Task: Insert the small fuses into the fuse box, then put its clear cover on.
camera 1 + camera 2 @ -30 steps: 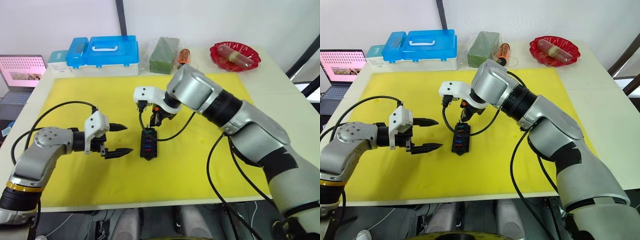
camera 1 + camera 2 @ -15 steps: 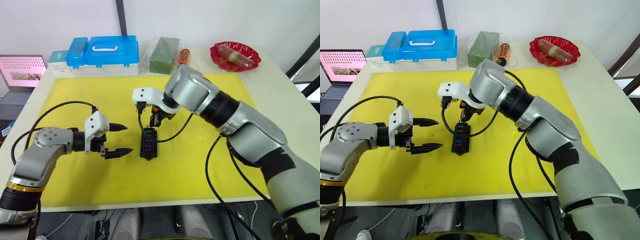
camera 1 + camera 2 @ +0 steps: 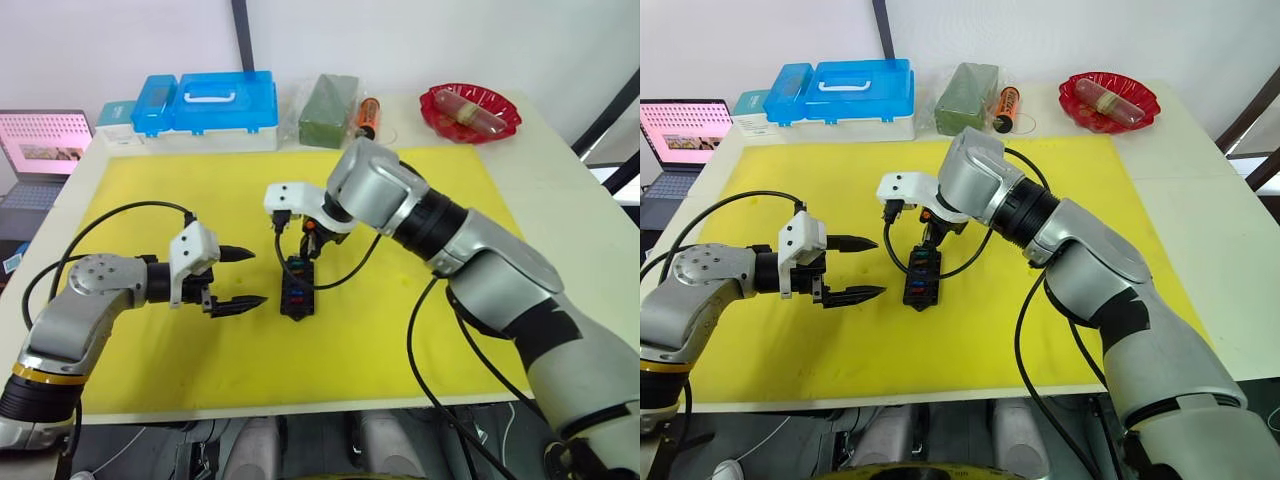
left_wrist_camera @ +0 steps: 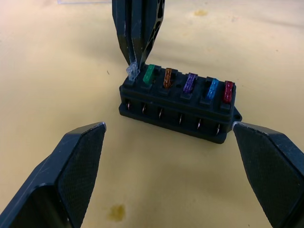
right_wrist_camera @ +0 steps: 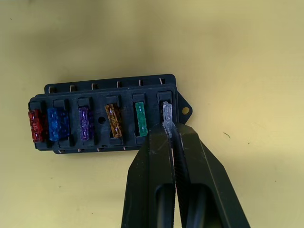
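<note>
Right hand [image 5: 168, 130] pinches clear fuse [image 5: 166, 116] at fuse box [image 5: 109, 116].

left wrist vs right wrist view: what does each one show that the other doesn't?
Left wrist: the left gripper, open, its fingers standing off either side of the fuse box, plus the box's side wall with its metal pins.

Right wrist: the box from above, with the mounting tab beside the slot being filled.

Both: the right gripper shut on the clear fuse at the end slot, and the green, orange, purple, blue and red fuses seated in a row in the box.
</note>
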Motion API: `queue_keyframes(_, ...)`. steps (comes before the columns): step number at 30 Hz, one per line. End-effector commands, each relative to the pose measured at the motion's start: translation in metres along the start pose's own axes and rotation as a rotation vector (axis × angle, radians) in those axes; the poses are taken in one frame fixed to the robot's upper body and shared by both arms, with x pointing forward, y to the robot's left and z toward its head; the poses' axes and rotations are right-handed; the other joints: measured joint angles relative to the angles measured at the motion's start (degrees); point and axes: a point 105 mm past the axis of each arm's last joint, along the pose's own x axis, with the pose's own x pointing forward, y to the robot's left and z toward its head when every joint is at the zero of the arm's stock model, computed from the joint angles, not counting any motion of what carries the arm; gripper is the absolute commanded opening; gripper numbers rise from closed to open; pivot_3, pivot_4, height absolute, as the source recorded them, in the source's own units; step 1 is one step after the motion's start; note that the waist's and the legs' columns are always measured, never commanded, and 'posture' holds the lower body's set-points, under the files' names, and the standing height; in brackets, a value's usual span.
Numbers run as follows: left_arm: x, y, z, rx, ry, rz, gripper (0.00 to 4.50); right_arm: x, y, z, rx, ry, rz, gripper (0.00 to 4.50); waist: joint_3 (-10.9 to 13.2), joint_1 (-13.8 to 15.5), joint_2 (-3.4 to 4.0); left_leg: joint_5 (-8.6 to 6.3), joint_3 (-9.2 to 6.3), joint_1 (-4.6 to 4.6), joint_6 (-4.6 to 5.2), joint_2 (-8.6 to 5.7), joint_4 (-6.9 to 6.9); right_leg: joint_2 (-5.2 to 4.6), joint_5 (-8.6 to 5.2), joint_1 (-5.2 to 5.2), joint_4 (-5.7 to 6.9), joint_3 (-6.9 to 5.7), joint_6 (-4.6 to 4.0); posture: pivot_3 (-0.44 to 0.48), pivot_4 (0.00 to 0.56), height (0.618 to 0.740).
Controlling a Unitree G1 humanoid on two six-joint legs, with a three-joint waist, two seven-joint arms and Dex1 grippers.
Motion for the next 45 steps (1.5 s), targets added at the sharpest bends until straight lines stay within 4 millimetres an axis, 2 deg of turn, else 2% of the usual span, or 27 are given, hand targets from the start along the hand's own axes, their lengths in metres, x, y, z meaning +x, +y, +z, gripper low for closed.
queue_keyframes(1,-0.002,-0.001,0.008,0.032,-0.020,0.008,4.50,0.006,0.002,-0.001,-0.010,0.020,0.005,0.03,0.0,0.0,0.00,0.00,0.00,0.00,0.00,0.00,0.00,0.00,0.00,0.00,0.00,0.00,0.00,0.000,0.150,0.740)
queue_keyframes(7,-0.001,-0.002,0.009,0.032,-0.021,0.011,4.50,0.014,0.002,-0.006,-0.009,0.043,0.013,0.03,0.0,0.0,0.00,0.00,0.00,0.01,0.00,0.00,0.00,0.00,0.00,0.00,0.02,0.00,0.00,0.000,0.150,0.740)
queue_keyframes(14,-0.001,-0.002,0.009,0.031,-0.022,0.011,4.50,0.007,0.003,-0.002,-0.036,0.014,0.011,0.03,0.0,0.0,0.00,0.00,0.00,0.01,0.00,0.00,0.01,0.00,0.00,0.00,0.02,0.00,0.00,0.000,0.150,0.740)
queue_keyframes(17,-0.001,-0.002,0.009,0.031,-0.023,0.011,4.50,0.004,0.002,-0.001,-0.036,0.004,0.004,0.75,0.0,0.0,0.00,0.00,0.00,0.01,0.00,0.00,0.00,0.00,0.00,0.00,0.02,0.00,0.00,0.000,0.150,0.740)
queue_keyframes(20,-0.001,-0.001,0.009,0.031,-0.024,0.010,4.50,0.000,0.001,0.001,-0.025,-0.003,-0.007,1.70,0.0,0.0,0.00,0.00,0.00,0.01,0.00,0.00,0.00,0.00,0.00,0.00,0.02,0.00,0.00,0.000,0.150,0.740)
queue_keyframes(26,-0.001,0.000,0.010,0.032,-0.024,0.008,4.50,-0.026,-0.001,0.015,-0.002,-0.086,-0.051,1.70,0.0,0.0,0.00,0.00,0.00,0.00,0.00,0.00,0.00,0.00,0.00,0.00,0.02,0.00,0.00,0.000,0.150,0.740)
queue_keyframes(31,-0.001,0.002,0.010,0.032,-0.023,0.010,4.50,-0.040,-0.004,0.016,0.027,-0.164,-0.071,1.70,0.0,0.0,0.01,0.00,-0.01,0.01,0.00,-0.01,0.00,0.00,0.00,0.00,0.02,-0.01,0.00,0.000,0.150,0.740)
queue_keyframes(37,-0.003,0.004,0.011,0.032,-0.023,0.018,4.50,-0.056,-0.002,0.030,0.016,-0.595,-0.143,1.70,0.0,0.1,-0.04,0.00,-0.02,0.00,0.00,0.00,-0.01,-0.02,0.00,0.02,0.02,-0.02,0.00,0.000,0.150,0.740)
queue_keyframes(41,-0.004,0.004,0.011,0.031,-0.020,0.018,4.50,-0.046,0.011,0.018,0.078,-0.713,-0.050,1.70,0.0,0.1,-0.03,0.00,-0.01,0.00,0.00,-0.01,0.01,-0.04,0.01,0.03,0.03,-0.02,0.01,0.000,0.150,0.740)
queue_keyframes(44,-0.005,0.004,0.011,0.030,-0.018,0.017,4.50,-0.037,0.010,0.007,0.112,-0.717,-0.072,1.70,0.0,0.1,-0.01,0.00,-0.02,0.01,0.00,-0.01,0.01,-0.02,0.01,0.03,0.04,-0.02,0.00,0.000,0.150,0.740)
queue_keyframes(45,-0.005,0.004,0.011,0.030,-0.018,0.017,4.50,-0.030,0.009,0.001,0.127,-0.715,-0.086,1.51,0.0,0.0,-0.01,0.00,-0.02,0.01,0.00,0.00,0.01,-0.02,0.01,0.03,0.04,-0.02,0.01,0.000,0.150,0.740)
